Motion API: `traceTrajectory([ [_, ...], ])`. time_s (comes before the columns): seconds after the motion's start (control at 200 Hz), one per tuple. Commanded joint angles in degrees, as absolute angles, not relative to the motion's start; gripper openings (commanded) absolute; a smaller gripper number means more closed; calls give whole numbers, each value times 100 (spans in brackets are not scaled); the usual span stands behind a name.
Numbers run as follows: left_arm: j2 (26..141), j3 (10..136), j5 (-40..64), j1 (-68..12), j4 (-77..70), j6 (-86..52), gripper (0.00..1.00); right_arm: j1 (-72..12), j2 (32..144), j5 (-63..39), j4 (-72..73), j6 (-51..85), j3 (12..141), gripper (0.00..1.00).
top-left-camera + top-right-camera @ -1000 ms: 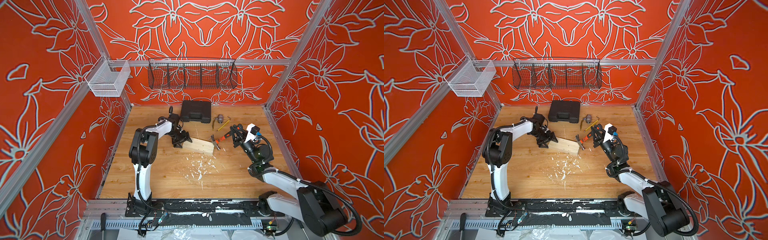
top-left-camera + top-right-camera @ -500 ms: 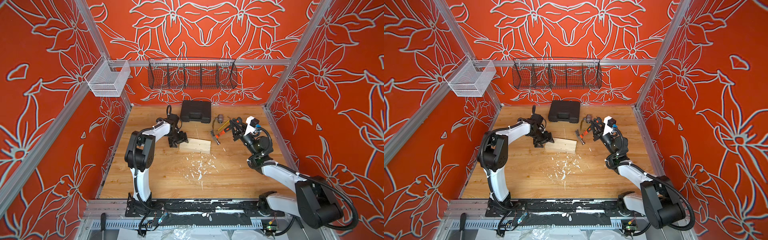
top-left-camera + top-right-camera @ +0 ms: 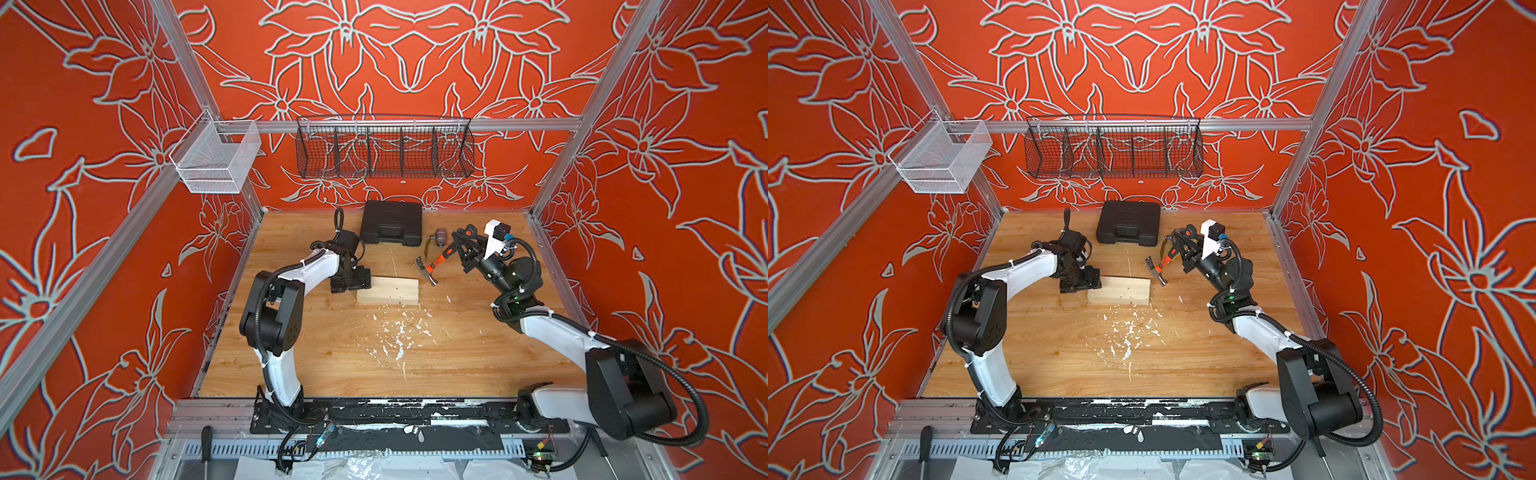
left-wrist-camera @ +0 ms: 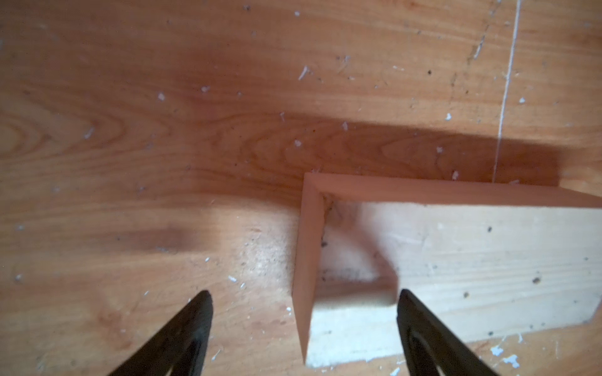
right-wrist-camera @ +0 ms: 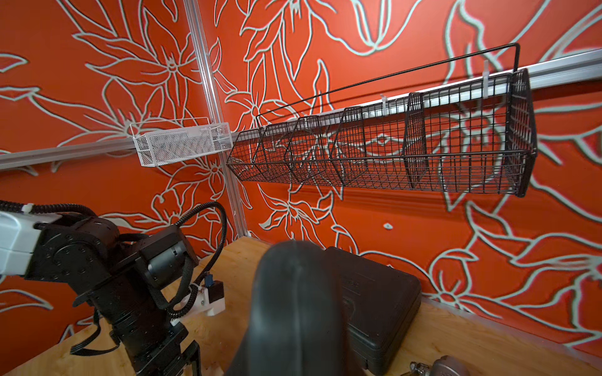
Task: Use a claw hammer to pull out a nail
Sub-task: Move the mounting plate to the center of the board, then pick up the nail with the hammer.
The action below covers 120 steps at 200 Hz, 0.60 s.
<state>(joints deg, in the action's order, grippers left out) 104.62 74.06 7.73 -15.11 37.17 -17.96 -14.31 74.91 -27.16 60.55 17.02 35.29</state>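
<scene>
The claw hammer (image 3: 430, 266) (image 3: 1160, 266) hangs tilted above the floor. Its silver head points down toward the right end of a pale wooden block (image 3: 388, 291) (image 3: 1120, 291). My right gripper (image 3: 461, 246) (image 3: 1185, 246) is shut on the orange shaft. The black rubber end (image 5: 293, 309) shows in the lower middle of the right wrist view. At the block's left end my left gripper (image 3: 351, 280) (image 3: 1080, 282) (image 4: 303, 293) stands open; one finger is over the block (image 4: 456, 260), its mate over the floor. I see no nail in any view, only small dark holes in the block.
A black tool case (image 3: 390, 224) (image 5: 381, 302) lies at the back, with a small metal part (image 3: 439, 237) beside it. White chips (image 3: 399, 332) litter the floor. A black wire basket (image 3: 384, 147) and a white mesh basket (image 3: 214, 162) hang on the walls.
My right gripper has carried the hammer off the block's right end, toward the back. The block has turned to lie straighter, and my left gripper now sits at its left end.
</scene>
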Motion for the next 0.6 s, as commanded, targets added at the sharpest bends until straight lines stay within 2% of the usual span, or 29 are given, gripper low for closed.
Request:
traceTrajectory([
  [0.0, 9858, 7315, 478, -1538, 3428, -1314, 87, -1398, 7418, -2969, 6355, 1829, 3885, 0],
  [0.205, 9339, 7423, 618, -1555, 3100, -251, 84, -1399, 7526, -3336, 6151, 1863, 4139, 0],
  [0.595, 9290, 7213, 2375, -2024, 1698, 2268, 68, -1362, 7265, -3767, 5190, 1563, 4533, 0],
])
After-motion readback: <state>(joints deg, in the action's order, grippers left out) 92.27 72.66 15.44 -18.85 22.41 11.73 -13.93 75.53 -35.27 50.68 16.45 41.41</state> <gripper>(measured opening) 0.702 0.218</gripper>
